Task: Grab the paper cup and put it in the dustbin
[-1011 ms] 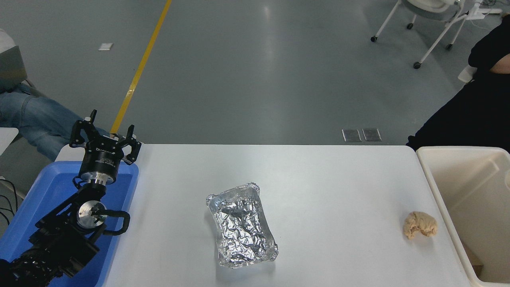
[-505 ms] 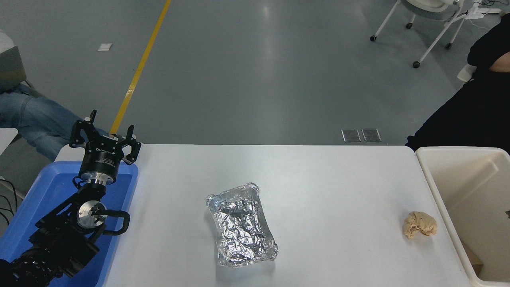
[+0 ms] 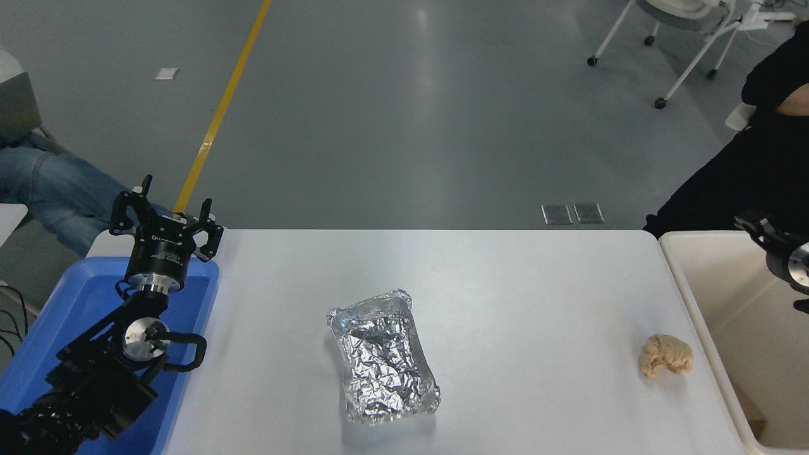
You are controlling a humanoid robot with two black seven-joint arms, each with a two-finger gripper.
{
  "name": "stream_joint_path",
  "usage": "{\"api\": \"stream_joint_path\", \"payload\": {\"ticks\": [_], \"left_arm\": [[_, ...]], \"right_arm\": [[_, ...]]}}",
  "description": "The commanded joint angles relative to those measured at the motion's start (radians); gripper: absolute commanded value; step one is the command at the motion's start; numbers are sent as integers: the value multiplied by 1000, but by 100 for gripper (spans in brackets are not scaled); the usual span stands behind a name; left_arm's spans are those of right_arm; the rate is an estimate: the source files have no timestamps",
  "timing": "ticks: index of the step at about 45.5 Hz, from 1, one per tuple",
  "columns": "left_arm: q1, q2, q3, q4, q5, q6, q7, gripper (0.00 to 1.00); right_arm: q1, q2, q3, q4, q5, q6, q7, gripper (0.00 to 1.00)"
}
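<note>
Presently, step in hand: the right pincer (image 3: 780,249) shows only at the picture's right edge, above the dustbin (image 3: 695,291); my guess is that this is the drop or the moment around it.
Paper cup: not visible anywhere; it may sit in the cut-off right pincer or already lie in the bin, and I cannot tell which.
Right pincer state: too much is cropped to say whether it is spread, closed or gripping the cup.
Left pincer (image 3: 165,213): parked at the lower left over the blue tray (image 3: 69,297), fingers spread, holding nothing.
Doing it well: if the cup is still held, keep the pincer well inside the bin's thick rim before letting go, so the light cup falls against the deep walls and does not bounce onto the counter (image 3: 505,284).
Left alone: the crumpled foil tray (image 3: 382,357) at mid-counter and the tan lump (image 3: 667,356) near the bin's left wall are no part of this task.
Hidden: the bin's far right side and most of its floor are cut off; a brownish scrap shows low in its corner, unclear.
Person: dark clothing at the upper right, behind the bin.
</note>
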Motion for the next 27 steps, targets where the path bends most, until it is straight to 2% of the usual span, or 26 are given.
{"api": "stream_joint_path", "payload": {"ticks": [1, 7, 14, 23, 27], "left_arm": [[0, 0, 0, 0, 0, 0, 0, 99], [0, 0, 0, 0, 0, 0, 0, 99], [0, 0, 0, 0, 0, 0, 0, 99], [0, 0, 0, 0, 0, 0, 0, 99], [0, 0, 0, 0, 0, 0, 0, 99]], "right_arm": [[245, 195, -151, 83, -85, 170, -3, 100], [320, 267, -158, 155, -105, 212, -3, 100], [487, 263, -178, 439, -173, 227, -4, 100], [709, 257, -213, 706, -168, 262, -9, 100], [808, 257, -226, 829, -164, 264, -27, 100]]}}
